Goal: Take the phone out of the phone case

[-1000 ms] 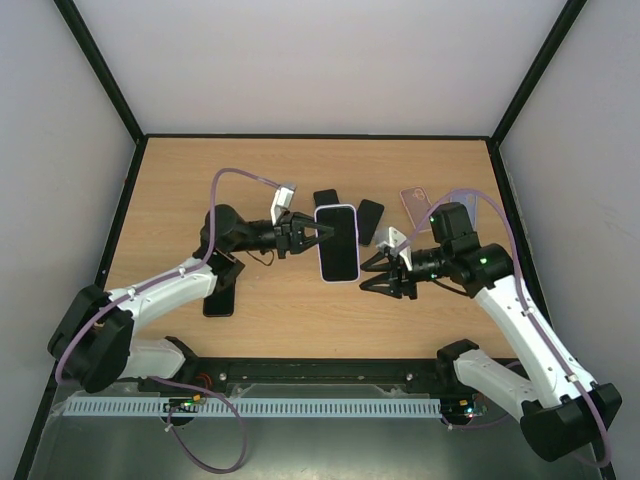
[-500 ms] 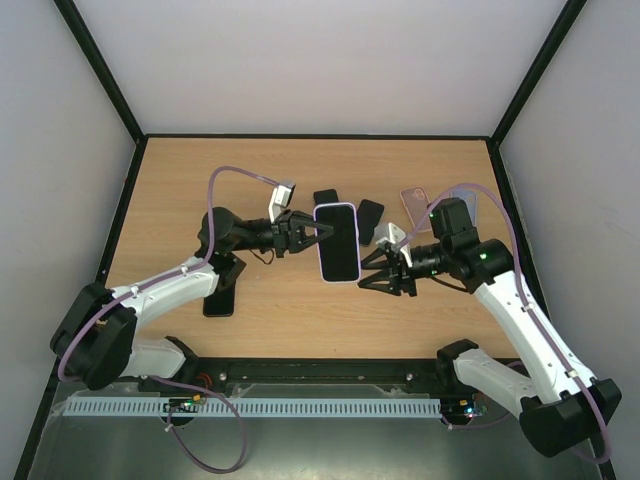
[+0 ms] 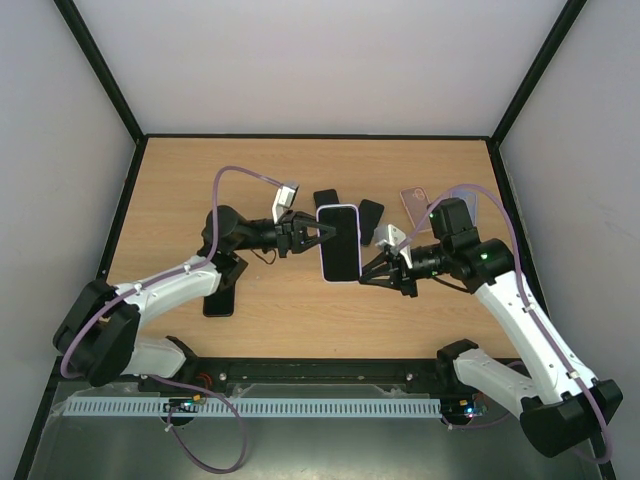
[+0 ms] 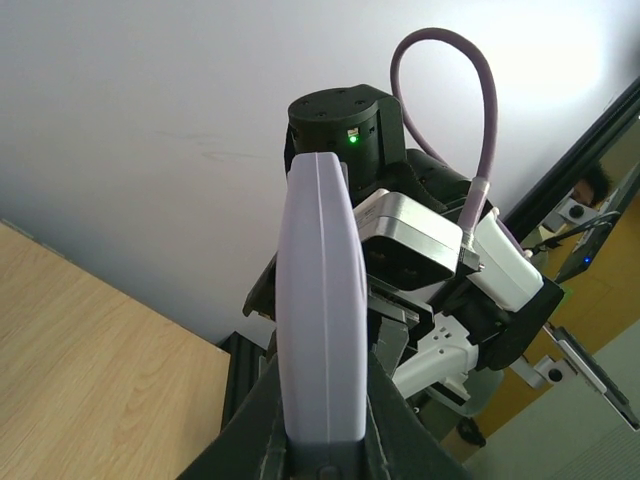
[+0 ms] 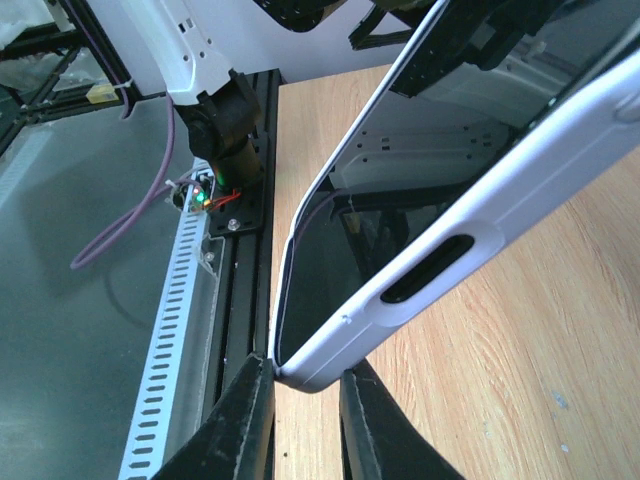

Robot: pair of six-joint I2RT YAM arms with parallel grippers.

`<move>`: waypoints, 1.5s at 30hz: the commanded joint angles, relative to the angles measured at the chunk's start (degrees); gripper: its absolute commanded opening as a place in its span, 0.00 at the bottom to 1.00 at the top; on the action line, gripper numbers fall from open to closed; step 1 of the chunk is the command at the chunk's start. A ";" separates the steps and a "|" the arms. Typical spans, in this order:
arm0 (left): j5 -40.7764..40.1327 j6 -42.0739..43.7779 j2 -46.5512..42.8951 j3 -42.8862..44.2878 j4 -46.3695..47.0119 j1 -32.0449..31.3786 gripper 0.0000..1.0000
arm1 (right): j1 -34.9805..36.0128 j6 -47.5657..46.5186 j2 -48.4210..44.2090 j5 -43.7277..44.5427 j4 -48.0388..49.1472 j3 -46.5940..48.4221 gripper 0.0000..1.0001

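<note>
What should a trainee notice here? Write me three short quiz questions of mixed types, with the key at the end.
1. True or false: the phone sits inside its lavender case.
2. Where is the cased phone? A: flat on the table. B: held above it in the left arm's jaws. C: in a drawer.
3. Fill in: the right arm's jaws straddle one ____ of the case.
Key: 1 true; 2 B; 3 corner.
</note>
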 commanded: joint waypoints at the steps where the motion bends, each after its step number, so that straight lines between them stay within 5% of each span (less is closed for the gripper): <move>1: 2.19 -1.99 -0.33 2.60 4.96 -1.23 0.03 | 0.28 -2.11 -0.55 2.70 2.08 0.56 0.09; 11: 5.59 -8.80 -1.51 6.25 1.96 -4.23 0.03 | 0.28 -6.19 1.27 12.53 3.63 1.51 0.02; 22: 4.40 -7.82 -6.00 4.95 -3.96 -5.57 0.03 | 0.28 16.67 2.59 13.64 22.19 -0.19 0.02; 26: 2.08 -2.53 -8.28 5.47 -9.45 -5.54 0.03 | 0.28 11.82 0.10 9.68 18.24 -1.19 0.24; 30: -3.42 12.14 -11.77 9.97 -27.50 -5.48 0.03 | 0.28 6.53 -4.50 7.89 12.22 -3.64 0.49; 36: -8.28 19.37 -12.67 11.60 -35.21 -5.39 0.03 | 0.28 -0.53 -6.81 3.91 0.57 -3.23 0.54; 45: -8.71 19.50 -11.35 11.75 -34.51 -5.39 0.03 | 0.29 2.18 -5.19 -1.58 1.59 -2.83 0.54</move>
